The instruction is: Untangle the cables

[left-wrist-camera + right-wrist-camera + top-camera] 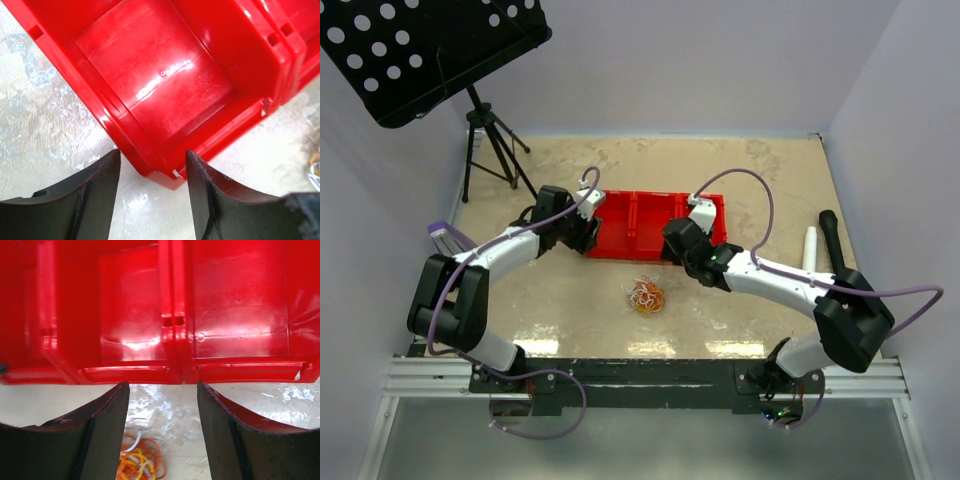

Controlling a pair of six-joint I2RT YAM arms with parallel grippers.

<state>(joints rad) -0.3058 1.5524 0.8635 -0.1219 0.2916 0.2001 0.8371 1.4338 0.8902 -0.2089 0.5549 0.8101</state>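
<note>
The cables (646,296) lie in one small tangle of orange, yellow, white and red cords on the table, in front of the red tray (620,245). My left gripper (588,236) hovers at the tray's left front corner (160,175). Its jaws are open, and that corner shows in the gap without touching either finger. My right gripper (676,242) is open above the tray's front rim (172,374), with nothing between its fingers. In the right wrist view the tangle (142,460) lies on the table below and partly behind the left finger (107,435). A bit of cord (315,167) shows at the left wrist view's right edge.
The tray has several compartments (155,85), and the ones in view hold nothing. A black perforated music stand (430,50) on a tripod (485,140) is at the back left. A white tube (810,248) and a black handle (832,240) lie at the right. Walls close in both sides.
</note>
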